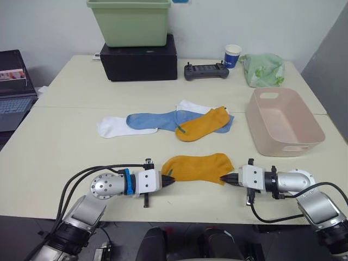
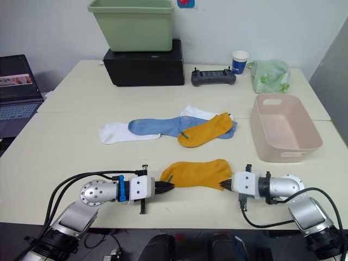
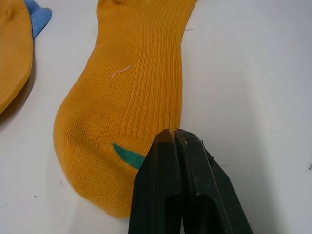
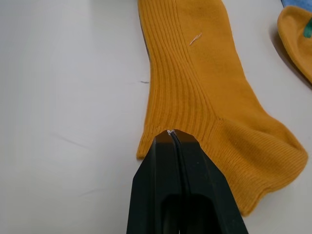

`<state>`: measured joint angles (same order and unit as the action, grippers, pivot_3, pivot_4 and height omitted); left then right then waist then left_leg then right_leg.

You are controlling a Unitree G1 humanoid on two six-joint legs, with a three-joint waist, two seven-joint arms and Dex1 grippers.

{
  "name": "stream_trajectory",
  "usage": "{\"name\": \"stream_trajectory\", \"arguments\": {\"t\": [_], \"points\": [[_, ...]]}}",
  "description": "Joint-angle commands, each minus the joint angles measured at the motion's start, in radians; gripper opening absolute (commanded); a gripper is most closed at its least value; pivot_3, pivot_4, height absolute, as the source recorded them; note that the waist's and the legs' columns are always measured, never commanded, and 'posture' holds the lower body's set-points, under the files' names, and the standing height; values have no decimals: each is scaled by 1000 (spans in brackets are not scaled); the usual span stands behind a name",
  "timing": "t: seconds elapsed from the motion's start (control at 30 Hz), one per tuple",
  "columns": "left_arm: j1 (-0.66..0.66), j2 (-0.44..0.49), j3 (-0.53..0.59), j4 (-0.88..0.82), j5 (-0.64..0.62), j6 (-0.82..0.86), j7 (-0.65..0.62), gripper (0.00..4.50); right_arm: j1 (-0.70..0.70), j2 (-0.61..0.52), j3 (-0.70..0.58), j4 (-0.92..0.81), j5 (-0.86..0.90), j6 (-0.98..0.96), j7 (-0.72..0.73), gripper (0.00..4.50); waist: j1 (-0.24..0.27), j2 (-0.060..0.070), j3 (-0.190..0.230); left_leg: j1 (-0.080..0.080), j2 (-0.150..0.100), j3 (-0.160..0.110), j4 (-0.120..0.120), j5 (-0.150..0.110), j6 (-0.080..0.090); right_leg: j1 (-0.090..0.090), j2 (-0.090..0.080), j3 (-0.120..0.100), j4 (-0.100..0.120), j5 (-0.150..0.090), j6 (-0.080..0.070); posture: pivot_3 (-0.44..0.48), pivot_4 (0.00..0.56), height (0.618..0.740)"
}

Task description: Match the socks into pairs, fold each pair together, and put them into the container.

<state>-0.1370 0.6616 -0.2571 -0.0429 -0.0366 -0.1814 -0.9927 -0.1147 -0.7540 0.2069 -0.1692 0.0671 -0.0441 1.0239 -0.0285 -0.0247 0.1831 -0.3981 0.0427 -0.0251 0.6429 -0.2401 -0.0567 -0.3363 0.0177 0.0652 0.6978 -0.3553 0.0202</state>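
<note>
A mustard-orange sock (image 1: 198, 167) lies flat near the table's front edge, its toe with the green mark (image 3: 127, 155) toward my left. My left gripper (image 1: 173, 181) is shut, its tip resting on the toe end (image 3: 174, 132). My right gripper (image 1: 222, 179) is shut too, its tip on the cuff end (image 4: 170, 132). No cloth shows between either pair of fingers. Farther back the second orange sock (image 1: 202, 125) lies over light blue socks (image 1: 149, 120) and white socks (image 1: 111, 126). The pale pink container (image 1: 261, 128) stands at the right, with nothing in it.
At the back stand a light green bin (image 1: 130, 22) on a black box (image 1: 140, 60), a handheld controller (image 1: 206, 70), a paper cup (image 1: 232, 55) and a leaf-print cloth (image 1: 263, 69). A laptop (image 1: 13, 92) sits off the table's left side.
</note>
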Motion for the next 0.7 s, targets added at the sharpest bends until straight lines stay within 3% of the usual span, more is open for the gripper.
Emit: {"name": "stream_trajectory", "arguments": {"t": [0.03,0.17,0.33,0.6,0.7], "points": [[3,-1,17,0,-18,15,1,54,-19,-8,-35,-30,52,4,24,6,0,0,0,0,0,0,0,0,0,0,0,0,0,1,-1,0,150,740],[3,13,40,-42,-75,37,-20,54,-36,-25,-48,-83,107,56,53,6,-1,0,0,0,0,0,0,0,0,0,0,0,0,2,-4,0,150,740],[-24,2,79,-201,-220,238,-24,54,-81,-69,-85,-182,221,216,101,6,-1,1,1,-2,0,0,0,0,0,-1,0,0,0,2,-4,0,150,740],[-1,155,173,-459,-539,670,-89,54,-133,-190,-147,-360,537,608,172,6,-2,1,2,-2,1,-1,-2,0,0,-2,0,-2,-1,2,-4,0,150,740],[-14,169,175,-429,-504,630,-107,54,-156,-164,-114,-355,492,603,121,6,-3,2,2,-2,1,-1,-2,0,0,-2,0,-1,-1,2,-4,0,150,740]]}}
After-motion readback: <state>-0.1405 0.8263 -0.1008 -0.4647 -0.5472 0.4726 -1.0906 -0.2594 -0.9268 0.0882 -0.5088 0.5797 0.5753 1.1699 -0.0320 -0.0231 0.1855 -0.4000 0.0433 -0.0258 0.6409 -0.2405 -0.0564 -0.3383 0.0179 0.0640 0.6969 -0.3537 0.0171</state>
